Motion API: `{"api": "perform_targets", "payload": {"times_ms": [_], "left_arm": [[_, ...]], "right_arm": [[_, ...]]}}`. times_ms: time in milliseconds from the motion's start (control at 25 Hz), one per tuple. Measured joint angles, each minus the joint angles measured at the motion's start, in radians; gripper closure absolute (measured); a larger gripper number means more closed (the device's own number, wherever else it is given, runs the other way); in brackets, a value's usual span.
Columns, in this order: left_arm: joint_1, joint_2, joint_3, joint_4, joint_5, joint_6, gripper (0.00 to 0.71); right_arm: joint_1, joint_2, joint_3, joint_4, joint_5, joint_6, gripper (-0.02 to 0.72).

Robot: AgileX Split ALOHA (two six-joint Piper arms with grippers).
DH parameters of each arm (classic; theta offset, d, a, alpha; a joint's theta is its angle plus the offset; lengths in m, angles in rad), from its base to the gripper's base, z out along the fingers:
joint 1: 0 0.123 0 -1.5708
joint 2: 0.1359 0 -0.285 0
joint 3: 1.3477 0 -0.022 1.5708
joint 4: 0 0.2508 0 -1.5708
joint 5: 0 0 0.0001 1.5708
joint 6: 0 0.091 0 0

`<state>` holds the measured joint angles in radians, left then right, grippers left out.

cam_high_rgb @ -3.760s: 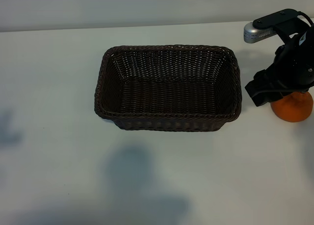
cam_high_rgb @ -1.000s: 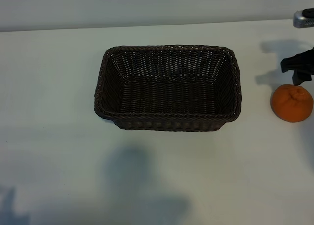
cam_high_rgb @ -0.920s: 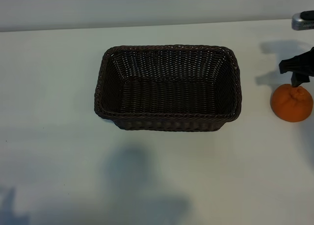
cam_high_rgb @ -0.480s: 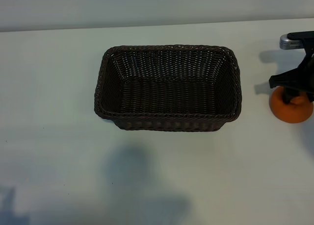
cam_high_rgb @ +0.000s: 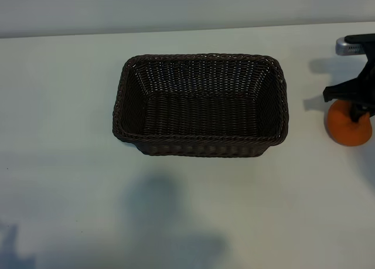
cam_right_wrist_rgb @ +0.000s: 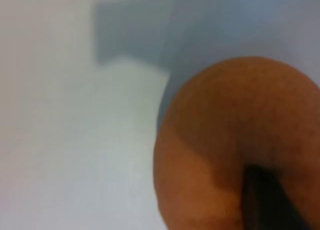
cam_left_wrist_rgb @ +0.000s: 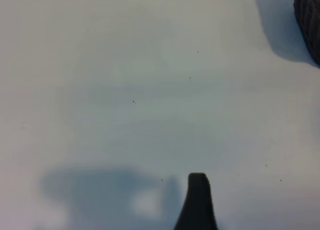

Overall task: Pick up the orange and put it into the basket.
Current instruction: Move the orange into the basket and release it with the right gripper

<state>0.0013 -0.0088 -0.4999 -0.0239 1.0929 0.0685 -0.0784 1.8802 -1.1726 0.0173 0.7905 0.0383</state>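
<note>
The orange (cam_high_rgb: 349, 130) sits on the white table at the far right, apart from the basket (cam_high_rgb: 119, 105), which stands empty in the middle. My right gripper (cam_high_rgb: 355, 106) is down on the orange's top and covers its upper part. The right wrist view shows the orange (cam_right_wrist_rgb: 225, 135) very close, filling one side, with a dark part of the gripper against its skin. The orange is gripped. My left arm is out of the exterior view. Its wrist view shows one dark finger (cam_left_wrist_rgb: 198, 195) above bare table, holding nothing.
A corner of the basket (cam_left_wrist_rgb: 309, 14) shows at the edge of the left wrist view. Bare white table (cam_high_rgb: 70, 181) lies in front of and to the left of the basket. The table's far edge meets a pale wall behind it.
My right gripper moved down from above onto the top of the orange, which shifted only slightly. The basket did not move.
</note>
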Motion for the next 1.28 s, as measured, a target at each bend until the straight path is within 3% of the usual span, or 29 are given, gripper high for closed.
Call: {"api": "perform_targets", "payload": {"times_ms": [360, 600, 720, 1080, 1280], "left_arm": [[0.0, 0.0, 0.0, 0.0, 0.0, 0.001, 0.116], [0.0, 0.0, 0.0, 0.0, 0.0, 0.001, 0.116], [0.0, 0.0, 0.0, 0.0, 0.0, 0.003, 0.116], [0.0, 0.0, 0.0, 0.0, 0.0, 0.003, 0.116], [0.0, 0.0, 0.0, 0.0, 0.0, 0.003, 0.116]], "right_arm": [[0.0, -0.195, -0.168, 0.03, 0.26, -0.025, 0.62], [0.014, -0.243, -0.286, 0.068, 0.377, -0.047, 0.62], [0.069, -0.243, -0.317, 0.072, 0.387, -0.051, 0.624], [0.365, -0.145, -0.441, 0.094, 0.396, -0.02, 0.624], [0.458, -0.025, -0.534, 0.095, 0.393, 0.0, 0.624]]}}
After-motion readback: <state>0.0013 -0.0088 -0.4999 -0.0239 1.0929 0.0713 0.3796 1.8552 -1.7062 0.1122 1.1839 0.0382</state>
